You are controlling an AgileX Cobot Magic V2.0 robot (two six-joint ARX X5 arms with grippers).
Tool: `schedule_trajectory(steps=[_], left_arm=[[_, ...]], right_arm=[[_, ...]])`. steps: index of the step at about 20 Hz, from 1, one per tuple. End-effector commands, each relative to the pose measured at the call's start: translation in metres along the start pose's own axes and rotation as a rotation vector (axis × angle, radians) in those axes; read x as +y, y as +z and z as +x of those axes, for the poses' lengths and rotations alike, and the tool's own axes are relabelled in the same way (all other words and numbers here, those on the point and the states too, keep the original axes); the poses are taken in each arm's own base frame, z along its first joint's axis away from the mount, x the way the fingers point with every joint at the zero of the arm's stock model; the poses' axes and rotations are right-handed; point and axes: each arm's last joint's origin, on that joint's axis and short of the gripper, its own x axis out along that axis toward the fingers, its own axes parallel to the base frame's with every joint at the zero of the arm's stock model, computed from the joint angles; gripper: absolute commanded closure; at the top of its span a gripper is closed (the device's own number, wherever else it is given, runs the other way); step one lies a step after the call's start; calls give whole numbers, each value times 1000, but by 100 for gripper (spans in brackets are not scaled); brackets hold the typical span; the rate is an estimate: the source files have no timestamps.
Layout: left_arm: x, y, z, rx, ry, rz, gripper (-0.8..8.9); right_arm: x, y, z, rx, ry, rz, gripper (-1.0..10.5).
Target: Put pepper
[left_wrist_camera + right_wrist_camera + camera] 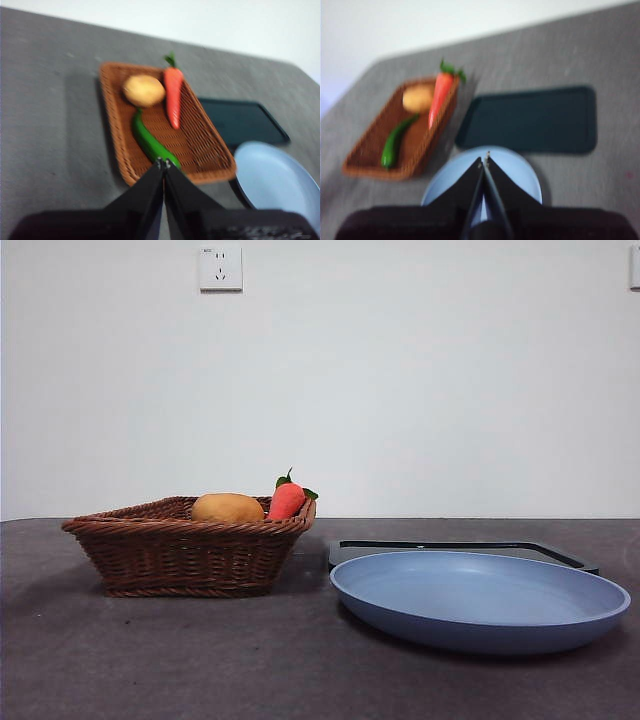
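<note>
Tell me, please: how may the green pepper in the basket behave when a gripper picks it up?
The pepper looks glossy, so it may slip between the jaws. Being long and tapered, it could swing if gripped near one end. It lies low in the wicker basket, so its rim may hinder a sideways approach.

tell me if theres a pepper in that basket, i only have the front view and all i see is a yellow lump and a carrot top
Observer: Yes. The left wrist view shows the pepper lying in the basket, below the rim line you see.
Operator: where in the basket
Observer: It lies lengthwise, one end by the yellow-orange lump, beside the carrot but apart from it.
Operator: is either arm on it yet
Observer: No. The left gripper is shut and high above the basket, holding nothing; the right gripper is shut above the blue plate.
Operator: anything on the plate
Observer: Nothing shows on it. A dark tray lies behind it.
</note>
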Motion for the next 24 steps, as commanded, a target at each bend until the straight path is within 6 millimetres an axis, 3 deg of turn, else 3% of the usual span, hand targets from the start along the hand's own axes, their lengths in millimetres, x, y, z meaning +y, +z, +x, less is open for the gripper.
schedule_trajectory(steps=[1, 7, 11, 14, 15, 17, 21, 24], left_arm=[[-3, 8, -1, 40, -41, 72, 807], [-5, 18, 3, 154, -95, 76, 807], [-5, 19, 3, 155, -108, 76, 784], [-5, 19, 3, 155, -102, 74, 518], [-5, 19, 3, 156, -102, 73, 488], [-5, 19, 3, 157, -102, 67, 489], [-5, 18, 3, 157, -103, 65, 489], [-5, 18, 3, 158, -105, 64, 489]], right_arm=[[4, 11, -4, 71, 10, -82, 941], [7, 25, -3, 287, -2, -138, 941], [5, 24, 2, 322, -5, -127, 932], [4, 24, 5, 332, -7, -119, 759], [4, 24, 6, 336, -7, -117, 684], [3, 24, 9, 349, -7, -112, 648], [-4, 24, 27, 421, -13, -87, 649], [-13, 23, 55, 494, -18, -60, 649]])
